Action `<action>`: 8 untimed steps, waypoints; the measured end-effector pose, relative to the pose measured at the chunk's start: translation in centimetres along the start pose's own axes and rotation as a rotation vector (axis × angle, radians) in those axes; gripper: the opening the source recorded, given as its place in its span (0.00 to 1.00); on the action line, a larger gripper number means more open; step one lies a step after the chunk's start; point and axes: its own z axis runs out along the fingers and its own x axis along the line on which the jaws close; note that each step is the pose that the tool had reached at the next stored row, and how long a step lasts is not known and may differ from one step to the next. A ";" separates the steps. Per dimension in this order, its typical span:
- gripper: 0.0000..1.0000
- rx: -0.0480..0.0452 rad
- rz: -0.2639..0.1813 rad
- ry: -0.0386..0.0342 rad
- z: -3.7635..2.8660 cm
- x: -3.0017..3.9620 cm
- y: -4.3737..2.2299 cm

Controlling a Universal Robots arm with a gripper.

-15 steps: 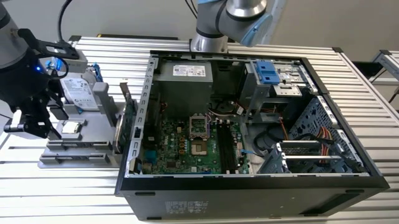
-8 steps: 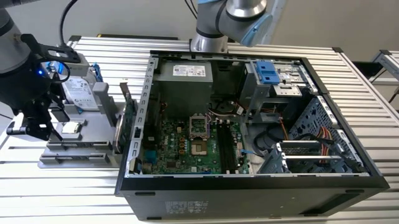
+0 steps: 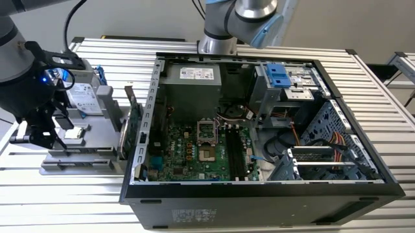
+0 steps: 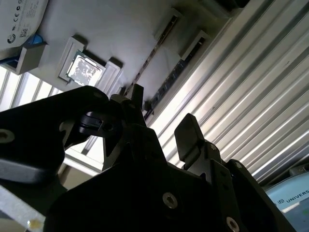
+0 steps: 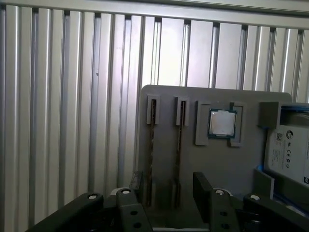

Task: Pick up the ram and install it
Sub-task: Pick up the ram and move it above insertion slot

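The arm reaches over the grey holder (image 3: 77, 162), which lies on the slatted table (image 3: 363, 97) at the exterior view's left, just beside the open case (image 3: 259, 194). The gripper (image 5: 169, 180) hangs over the holder with its two dark fingers (image 5: 202, 186) spread wide and nothing between them. The ram (image 5: 179, 145) stands on edge in a narrow slot of the holder, and a like stick (image 5: 152, 145) stands in the slot just beside it, parallel to it. In the first wrist view both sticks run toward the gap between the fingertips; whether a finger touches either one cannot be told. On the other side of the ram from the like stick, a square silver chip (image 5: 222, 122) lies flat in its own recess, and beyond that sits the drive (image 5: 288, 152) with blue clips. In the exterior view a green card (image 3: 133, 127) stands upright between the holder and the case wall. Inside the case the motherboard (image 3: 188, 155) lies flat on the left, with a metal bay (image 3: 324, 162) to its right.
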 end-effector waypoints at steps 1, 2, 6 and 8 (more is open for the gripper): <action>1.00 0.0000 0.000 0.0000 0.08 0.01 0.00; 1.00 0.0000 0.000 0.0000 0.17 0.03 0.00; 1.00 0.0001 0.001 0.0001 0.52 0.10 0.00; 1.00 0.0000 0.002 0.0001 0.70 0.13 0.00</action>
